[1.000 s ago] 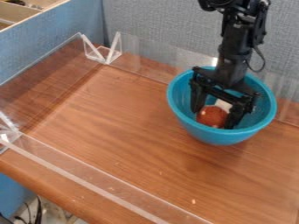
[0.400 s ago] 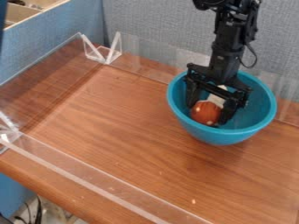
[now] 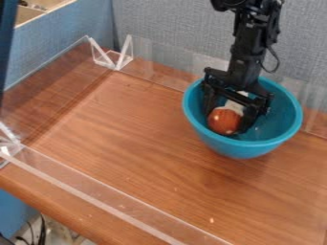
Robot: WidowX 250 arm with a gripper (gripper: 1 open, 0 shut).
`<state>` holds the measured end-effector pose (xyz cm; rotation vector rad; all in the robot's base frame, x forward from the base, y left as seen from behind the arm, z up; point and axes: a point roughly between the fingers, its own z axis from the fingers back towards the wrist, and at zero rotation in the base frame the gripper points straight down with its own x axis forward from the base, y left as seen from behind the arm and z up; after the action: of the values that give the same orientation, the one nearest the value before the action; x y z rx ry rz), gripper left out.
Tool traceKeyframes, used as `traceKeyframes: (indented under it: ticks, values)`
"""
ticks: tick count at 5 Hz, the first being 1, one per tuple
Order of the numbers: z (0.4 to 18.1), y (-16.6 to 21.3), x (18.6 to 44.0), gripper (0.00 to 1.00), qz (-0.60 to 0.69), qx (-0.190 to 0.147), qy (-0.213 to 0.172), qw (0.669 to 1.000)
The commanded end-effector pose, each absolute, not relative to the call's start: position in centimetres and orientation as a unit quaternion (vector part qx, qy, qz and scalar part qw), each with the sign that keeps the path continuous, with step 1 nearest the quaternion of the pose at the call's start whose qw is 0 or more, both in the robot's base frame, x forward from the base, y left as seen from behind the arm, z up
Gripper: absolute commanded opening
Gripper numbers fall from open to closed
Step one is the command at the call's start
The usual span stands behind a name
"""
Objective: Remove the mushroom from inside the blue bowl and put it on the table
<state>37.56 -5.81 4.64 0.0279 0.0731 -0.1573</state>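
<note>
Mushroom (image 3: 227, 119) sits inside the bowl (image 3: 243, 142), on the inner floor toward its left side. The rounded reddish-brown cap shows, smooth and faintly glossy; the pale stem can be made out beside it.

Bowl: round, deep, glossy teal-blue plastic, plain, far wider than the mushroom. It stands upright on the table (image 3: 141, 144) near the far right corner.

Gripper (image 3: 235, 105): black, pointing straight down from a slim black arm (image 3: 253, 33), lowered into the bowl's mouth. Its jaws stand spread wide, one finger at each side of the mushroom. The cap lies between them; whether either finger touches it is hard to judge, but nothing is pinched.

Table: reddish-brown wood-grain top, flat with a dull sheen. Low clear acrylic walls (image 3: 76, 182) run along its edges, and a clear triangular bracket (image 3: 113, 55) stands at the far left corner.

Behind the table rises a grey-blue fabric-textured partition (image 3: 166, 33). A pale wooden box edge (image 3: 52, 8) shows at the upper left.
</note>
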Motion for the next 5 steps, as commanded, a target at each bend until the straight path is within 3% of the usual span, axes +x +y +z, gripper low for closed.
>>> traceKeyframes:
  ticks: [1,5]
  values:
    - [6.68,-5.17,39.01,1.00,-0.070,0.014,-0.003,0.997]
    - [6.51,-4.83,39.40,1.00,-0.066,0.015,-0.011,0.998]
